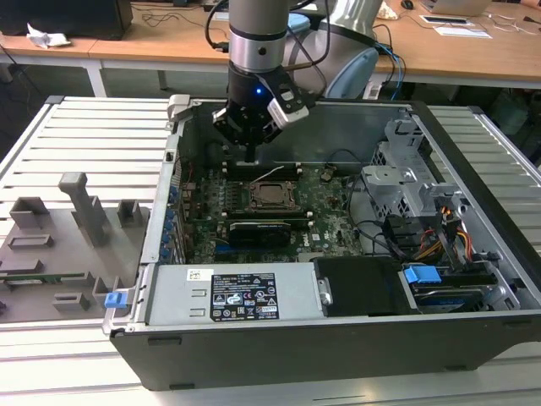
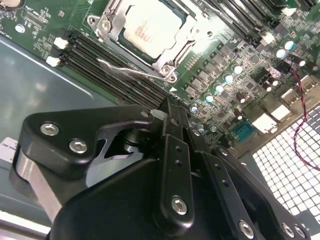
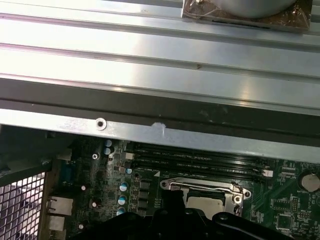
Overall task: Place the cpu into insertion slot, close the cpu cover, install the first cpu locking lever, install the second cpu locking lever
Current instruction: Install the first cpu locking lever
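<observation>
Claw (image 1: 251,150) hangs inside the open computer case (image 1: 473,338) in the exterior view, just above the board, w/ fingers pressed together & nothing in them. The cpu (image 1: 270,195) lies near it.

In the second wrist view the cpu (image 2: 152,30) sits in the insertion slot (image 2: 169,64), the cpu cover (image 2: 112,31) flat round it. Levers look down, I think, so most of the job seems done.

In the first wrist view the cover (image 3: 202,186) looks shut too.

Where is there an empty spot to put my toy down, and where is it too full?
Bare room: the ribbed metal table beyond the grey fixture blocks, and the flat silver box at the case's front. Crowded: the motherboard around the cpu, with the gripper hanging just behind it, and the drive corner full of cables.
</observation>
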Robot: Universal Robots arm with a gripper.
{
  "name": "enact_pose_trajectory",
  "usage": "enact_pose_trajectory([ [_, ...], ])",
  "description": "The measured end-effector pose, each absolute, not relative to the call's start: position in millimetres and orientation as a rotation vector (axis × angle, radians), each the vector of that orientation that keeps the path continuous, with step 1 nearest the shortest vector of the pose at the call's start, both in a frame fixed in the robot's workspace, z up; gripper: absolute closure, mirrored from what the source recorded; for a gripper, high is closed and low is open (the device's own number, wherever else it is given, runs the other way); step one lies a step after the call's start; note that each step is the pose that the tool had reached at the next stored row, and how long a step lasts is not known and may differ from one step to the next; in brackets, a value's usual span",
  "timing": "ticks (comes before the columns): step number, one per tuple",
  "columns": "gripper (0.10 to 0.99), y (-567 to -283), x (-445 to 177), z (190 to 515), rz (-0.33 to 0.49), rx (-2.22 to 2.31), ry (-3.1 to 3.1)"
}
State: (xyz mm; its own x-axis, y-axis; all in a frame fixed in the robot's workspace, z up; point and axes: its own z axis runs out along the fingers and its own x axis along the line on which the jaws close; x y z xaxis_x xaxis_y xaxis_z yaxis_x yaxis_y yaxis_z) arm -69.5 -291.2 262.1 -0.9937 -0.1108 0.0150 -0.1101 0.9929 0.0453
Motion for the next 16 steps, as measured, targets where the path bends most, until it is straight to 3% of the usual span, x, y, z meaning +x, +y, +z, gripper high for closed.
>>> enact_pose_trajectory([
  [16, 0.980, -291, -54, 260, -0.078, 0.161, -3.119],
])
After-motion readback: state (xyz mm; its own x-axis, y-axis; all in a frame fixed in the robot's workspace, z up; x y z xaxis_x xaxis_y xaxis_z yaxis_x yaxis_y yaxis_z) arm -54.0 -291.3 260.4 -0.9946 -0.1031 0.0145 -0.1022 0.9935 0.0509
